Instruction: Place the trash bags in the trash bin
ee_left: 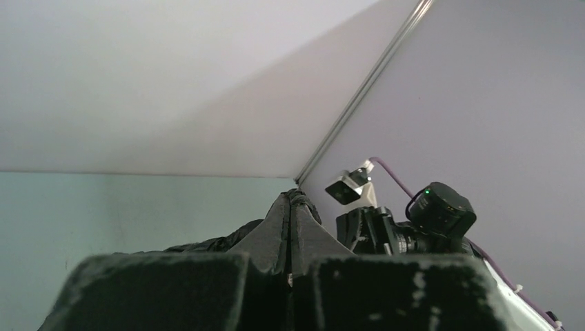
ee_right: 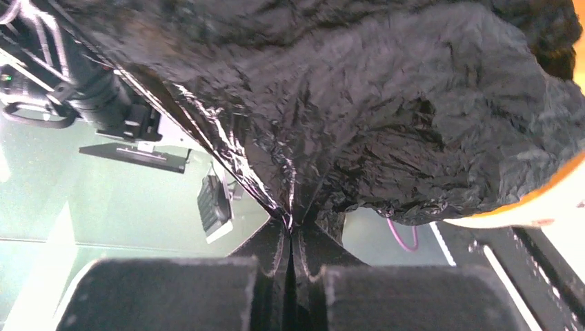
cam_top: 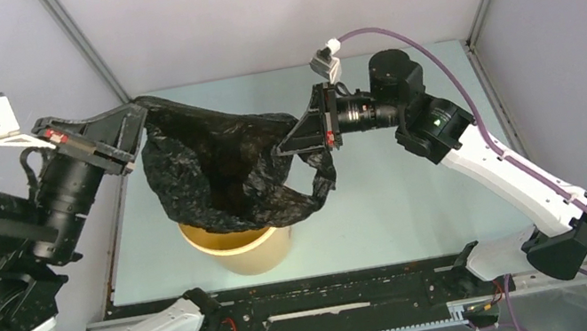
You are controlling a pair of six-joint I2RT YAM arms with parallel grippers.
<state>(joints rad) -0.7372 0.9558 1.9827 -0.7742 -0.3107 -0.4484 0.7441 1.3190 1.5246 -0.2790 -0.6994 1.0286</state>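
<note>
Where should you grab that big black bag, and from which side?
Pinch its thin top edge at two opposite ends, coming in from the left and right. The black trash bag is floppy and spread wide, so only an edge fold fits between fingers. The left gripper and right gripper hold it so, over the yellow bin.

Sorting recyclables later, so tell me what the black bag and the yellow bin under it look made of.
The trash bag looks like thin plastic film, glossy: it crinkles finely, glints along its folds and sags. The trash bin is probably rigid plastic, with a smooth matte yellow wall keeping a round shape; coated card cannot be ruled out.
</note>
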